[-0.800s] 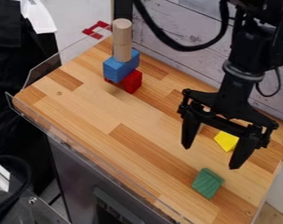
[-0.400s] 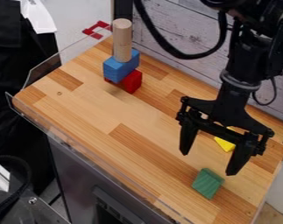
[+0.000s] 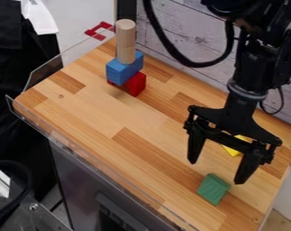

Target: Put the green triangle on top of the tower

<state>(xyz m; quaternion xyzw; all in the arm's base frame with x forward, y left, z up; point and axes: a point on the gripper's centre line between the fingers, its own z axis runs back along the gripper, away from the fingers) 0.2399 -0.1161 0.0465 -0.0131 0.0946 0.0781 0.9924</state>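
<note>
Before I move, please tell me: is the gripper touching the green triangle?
Apart. The camera view shows the wooden tabletop between the green triangle and each of the gripper's open jaws, narrowly at the nearer one.

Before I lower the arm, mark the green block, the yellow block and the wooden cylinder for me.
Green block [image 3: 213,189]: camera view, middle of its upper face.
Yellow block [image 3: 232,151]: camera view, its uncovered lower part.
Wooden cylinder [image 3: 125,38]: camera view, its side, below the round top.
</note>
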